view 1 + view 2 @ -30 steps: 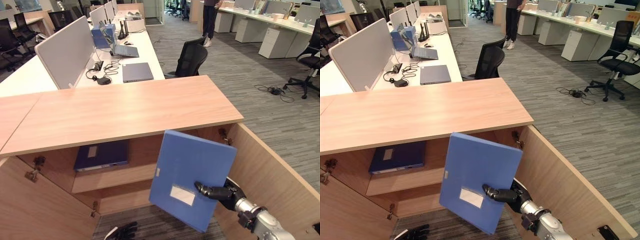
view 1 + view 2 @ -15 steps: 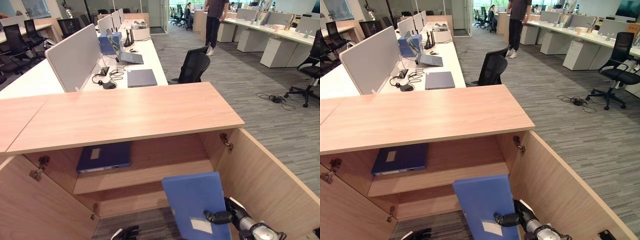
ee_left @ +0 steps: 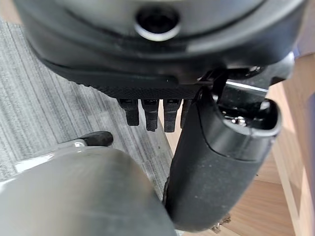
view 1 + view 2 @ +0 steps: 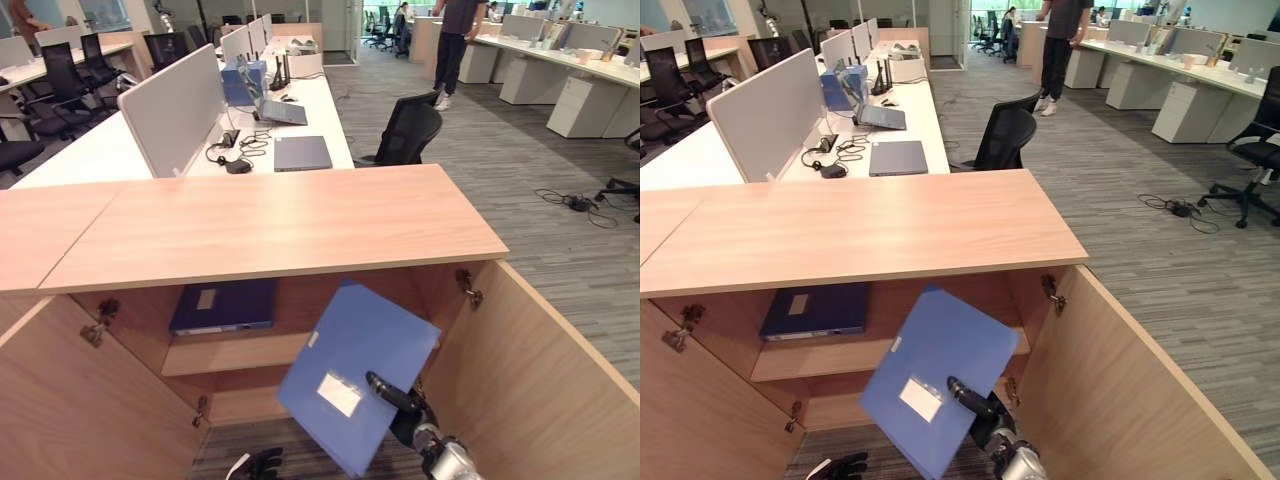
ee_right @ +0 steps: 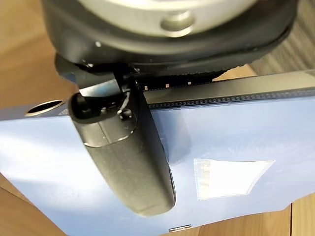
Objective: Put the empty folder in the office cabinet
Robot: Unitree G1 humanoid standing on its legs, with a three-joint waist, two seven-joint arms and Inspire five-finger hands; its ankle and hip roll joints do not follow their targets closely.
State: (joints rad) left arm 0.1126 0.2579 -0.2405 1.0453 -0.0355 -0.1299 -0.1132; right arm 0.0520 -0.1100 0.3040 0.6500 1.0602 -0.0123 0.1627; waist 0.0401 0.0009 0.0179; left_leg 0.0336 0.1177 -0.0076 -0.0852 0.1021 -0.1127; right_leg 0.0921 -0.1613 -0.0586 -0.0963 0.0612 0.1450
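**Blue folder pinched at one edge, hanging tilted in front of the open cabinet**

I have the blue folder in my right hand, with the thumb laid across its labelled face and the fingers behind it, so the hand is closed on the folder's near right edge. My right wrist view confirms it: the thumb presses flat on the blue cover just beside the white label. The folder hangs tilted, one corner up toward the underside of the cabinet top, in front of the open cabinet and not yet on the shelf. A dark blue folder already lies flat on the left part of that shelf, so the free room looks to be to its right.

I judge the folder light, since it is empty, and stiff enough to hold its shape from one edge. The cover looks smooth, so a pinch near a corner could let it swivel or slip; a hold nearer the middle of the edge would steady it. The right door stands open close by, and a swinging corner could catch it.

My left hand hangs low near the floor, fingers loosely hanging and holding nothing.
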